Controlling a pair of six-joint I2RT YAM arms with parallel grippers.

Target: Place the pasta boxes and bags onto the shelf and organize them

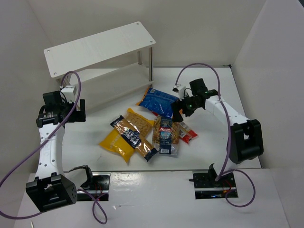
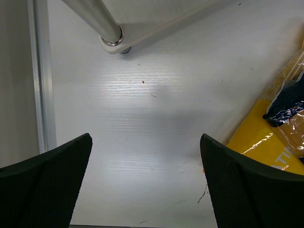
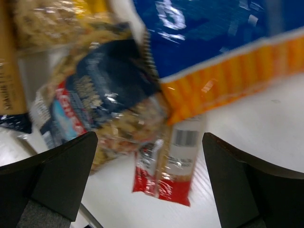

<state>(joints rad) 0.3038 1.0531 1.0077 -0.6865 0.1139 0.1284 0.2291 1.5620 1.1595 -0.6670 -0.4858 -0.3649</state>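
Note:
The pasta packets lie in a loose pile mid-table: a blue bag with an orange end (image 1: 159,100), a yellow-orange bag (image 1: 116,141), two clear bags with navy labels (image 1: 134,133) (image 1: 166,135) and a narrow red packet (image 1: 187,133). The white two-tier shelf (image 1: 99,47) stands at the back left with nothing on it. My right gripper (image 1: 179,111) hangs open above the pile's right side. In the right wrist view the gripper (image 3: 149,137) has the red packet (image 3: 166,175) below its gap, with the blue bag (image 3: 213,33) beyond. My left gripper (image 2: 146,137) is open over bare table.
A silver shelf leg (image 2: 110,35) stands ahead of the left gripper, and the yellow-orange bag (image 2: 266,147) lies just to its right. White walls enclose the table on the left, back and right. Purple cables loop off both arms.

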